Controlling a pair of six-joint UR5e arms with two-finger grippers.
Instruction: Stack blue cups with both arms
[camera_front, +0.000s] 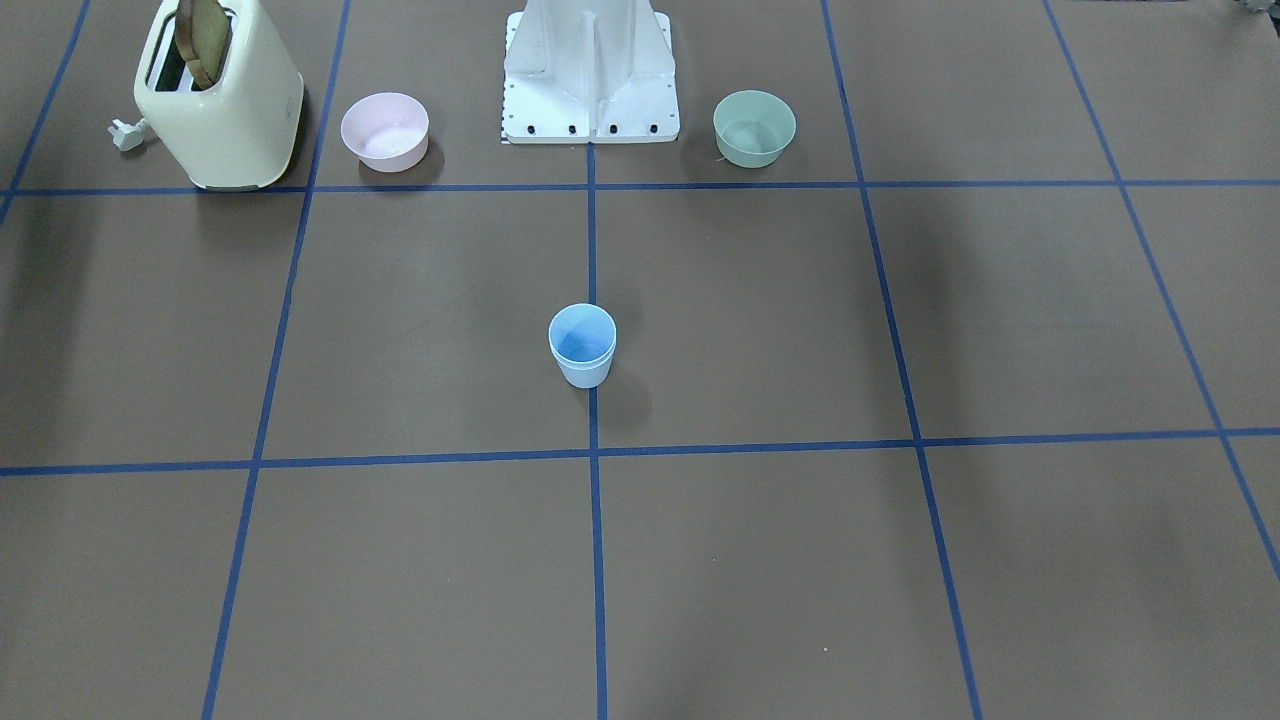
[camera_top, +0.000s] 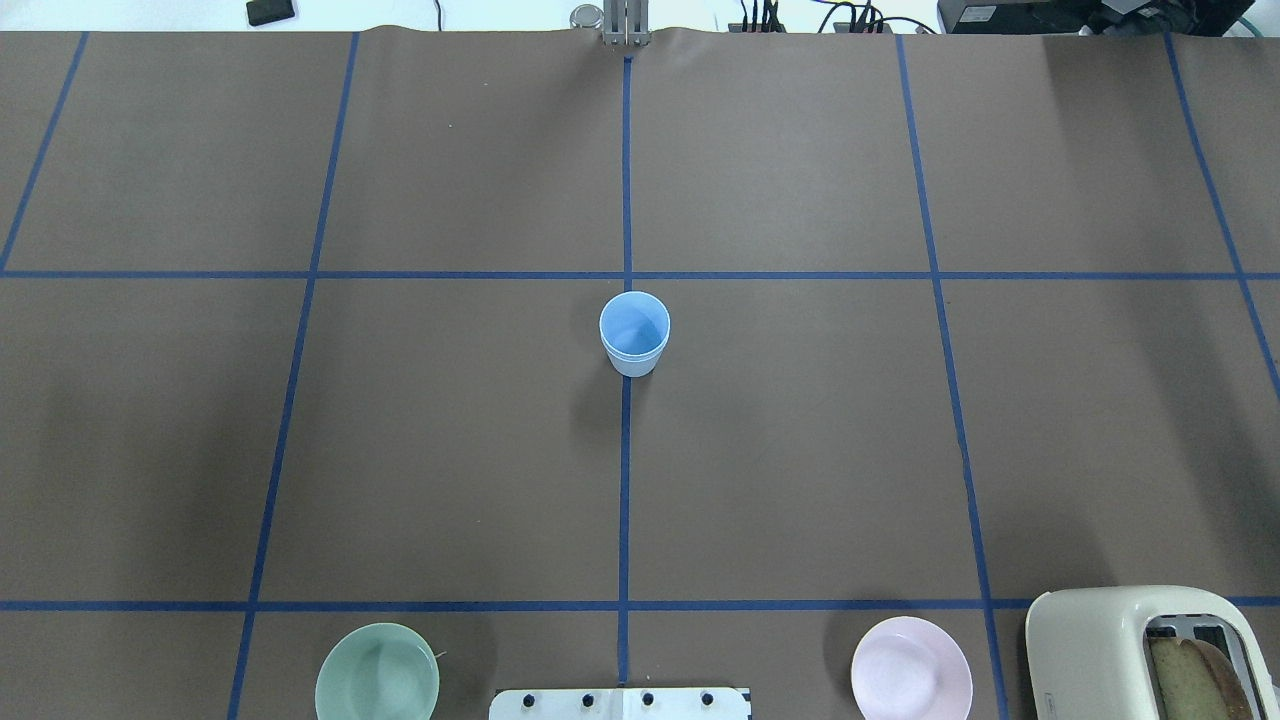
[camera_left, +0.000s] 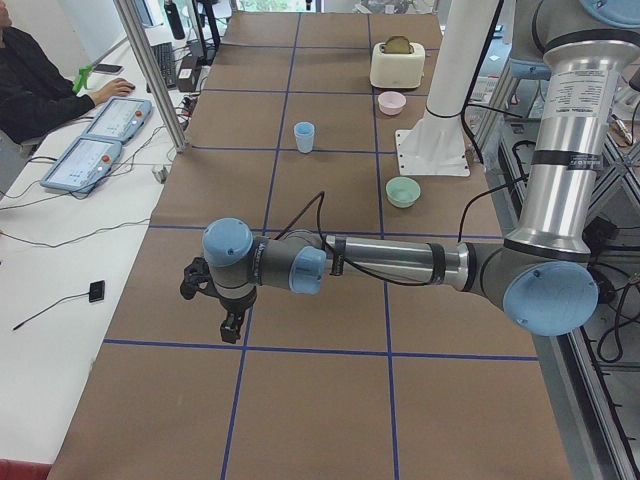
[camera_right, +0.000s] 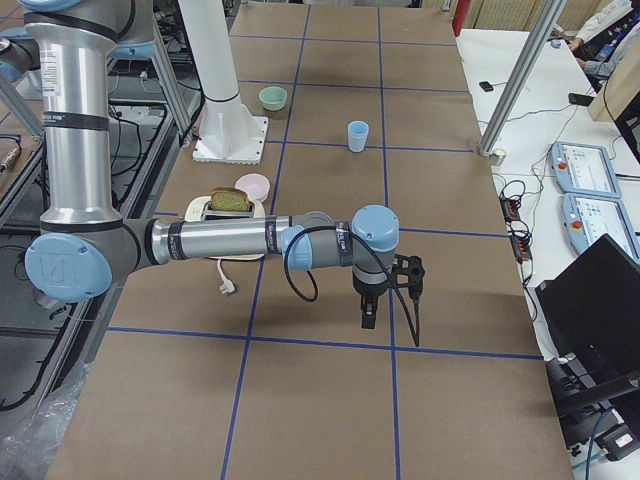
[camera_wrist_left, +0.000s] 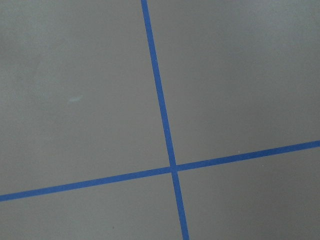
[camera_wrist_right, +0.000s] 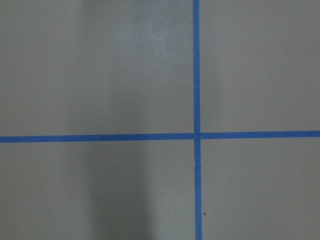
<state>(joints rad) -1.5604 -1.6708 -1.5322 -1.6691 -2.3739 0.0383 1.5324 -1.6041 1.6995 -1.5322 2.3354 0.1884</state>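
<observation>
The light blue cups stand upright on the centre tape line in the middle of the table, one nested in the other, with two rims showing one just above the other. They also show in the overhead view. My left gripper shows only in the exterior left view, over the table far from the cups. My right gripper shows only in the exterior right view, likewise far from them. I cannot tell whether either is open or shut. Both wrist views show only brown table and blue tape.
A cream toaster with a bread slice, a pink bowl, a white pedestal and a pale green bowl line the robot's side of the table. Operators sit at the side desks.
</observation>
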